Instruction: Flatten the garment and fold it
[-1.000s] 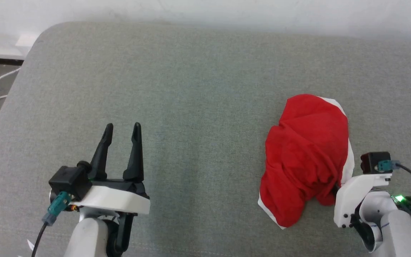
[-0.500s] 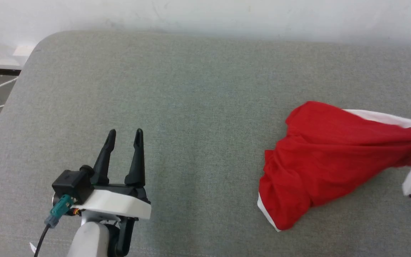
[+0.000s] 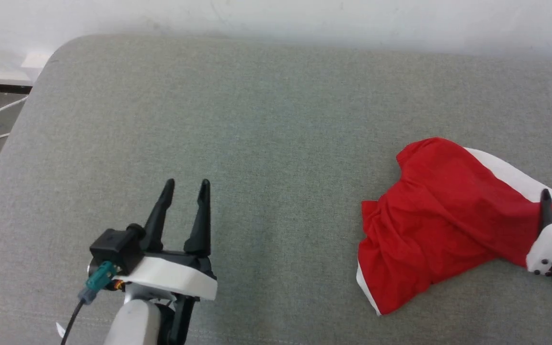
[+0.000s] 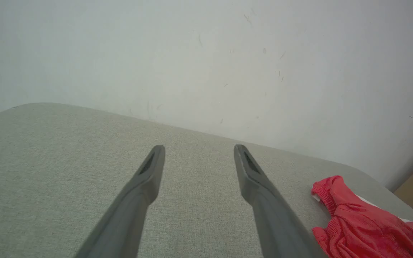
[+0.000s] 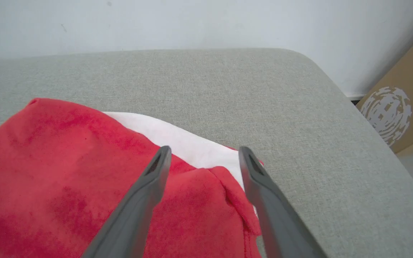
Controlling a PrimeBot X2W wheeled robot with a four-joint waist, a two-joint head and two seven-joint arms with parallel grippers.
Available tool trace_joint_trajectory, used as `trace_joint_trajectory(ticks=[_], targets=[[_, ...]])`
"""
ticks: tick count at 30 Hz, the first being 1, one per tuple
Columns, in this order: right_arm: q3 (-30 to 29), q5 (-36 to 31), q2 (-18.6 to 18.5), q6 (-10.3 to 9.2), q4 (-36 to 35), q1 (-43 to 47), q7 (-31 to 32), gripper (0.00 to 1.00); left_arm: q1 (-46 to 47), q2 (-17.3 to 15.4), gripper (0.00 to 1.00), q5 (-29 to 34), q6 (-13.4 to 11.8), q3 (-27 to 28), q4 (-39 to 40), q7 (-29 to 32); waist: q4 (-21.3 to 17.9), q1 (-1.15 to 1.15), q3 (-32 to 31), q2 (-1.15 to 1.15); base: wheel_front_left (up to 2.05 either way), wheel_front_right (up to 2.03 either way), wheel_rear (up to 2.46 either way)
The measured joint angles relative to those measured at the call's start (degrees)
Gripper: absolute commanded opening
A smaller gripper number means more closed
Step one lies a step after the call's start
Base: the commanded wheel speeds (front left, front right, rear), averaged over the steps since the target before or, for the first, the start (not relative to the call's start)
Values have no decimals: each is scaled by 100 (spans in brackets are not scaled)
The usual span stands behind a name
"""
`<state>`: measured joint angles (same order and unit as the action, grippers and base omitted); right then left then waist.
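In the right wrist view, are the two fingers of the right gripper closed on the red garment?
No, the fingers of the right gripper stand apart, and the garment lies loose between them, not pinched.

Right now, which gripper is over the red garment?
The right gripper, open above the bright red, white-banded fabric garment; the left gripper is over grey upholstery.

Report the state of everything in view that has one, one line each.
garment: crumpled, not flattened, lying on the grey cushion, white band showing.
left claw: open, empty, over bare cushion.
right claw: open, over the garment's white-banded end.
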<state>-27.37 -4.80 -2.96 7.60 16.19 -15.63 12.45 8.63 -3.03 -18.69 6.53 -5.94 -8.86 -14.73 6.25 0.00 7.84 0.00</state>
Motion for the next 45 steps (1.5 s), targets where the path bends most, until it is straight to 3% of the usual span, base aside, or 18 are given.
trace_joint_trajectory(ticks=[4, 12, 17, 25, 31, 32, 33, 34, 37, 41, 45], targets=[[672, 404, 2, -1, -215, 361, -684, 100, 141, -1, 100, -110, 5, -334, -142, 0, -98, 0, 20, 0, 0, 0, 0], [1908, 954, 19, 0, -777, 909, -1579, 100, 1262, 10, 100, -501, 49, -1792, -995, 327, -516, 0, 143, 0, 0, 0, 0], [2297, 1115, 14, 0, -934, 927, -1809, 100, 2039, 18, 100, -918, -36, -2476, -1797, 1121, -881, 0, 267, 0, 0, 0, 0], [2458, 1261, 9, -1, -886, 918, -1926, 100, 2745, 21, 100, -1402, -608, -3171, -2964, 2519, -1434, 0, 481, 0, 0, 0, 0], [2539, 1388, 8, -1, -811, 903, -1986, 100, 3158, 13, 100, -1630, -656, -3533, -3353, 3543, -1653, 0, 618, 0, 0, 0, 0], [2551, 1395, 8, -1, -794, 901, -2004, 100, 3215, 8, 90, -1684, -647, -3584, -3375, 3709, -1664, 0, 621, 0, 0, 0, 0], [2562, 1396, 9, -1, -783, 901, -2007, 100, 3271, 7, 38, -1722, -610, -3639, -3382, 3834, -1664, 0, 615, 0, 0, 0, 0], [2570, 1397, 9, -1, -782, 901, -2009, 100, 3294, 3, 0, -1737, -599, -3671, -3379, 3876, -1656, -1, 607, 0, 0, 0, 0], [2582, 1395, 7, -1, -786, 903, -2007, 100, 3248, 23, 0, -1760, -652, -3646, -3377, 3462, -1581, 0, 573, 0, 0, 0, 0], [2569, 1380, 8, -1, -834, 912, -1985, 100, 3065, 3, 0, -1796, -975, -3260, -3362, 2388, -1403, 0, 489, 0, 0, 0, 0], [2574, 1314, 7, -1, -940, 942, -1852, 100, 2763, -332, 0, -2094, -1269, -2582, -3208, 1404, -1063, 0, 317, 0, 0, 0, 0]])
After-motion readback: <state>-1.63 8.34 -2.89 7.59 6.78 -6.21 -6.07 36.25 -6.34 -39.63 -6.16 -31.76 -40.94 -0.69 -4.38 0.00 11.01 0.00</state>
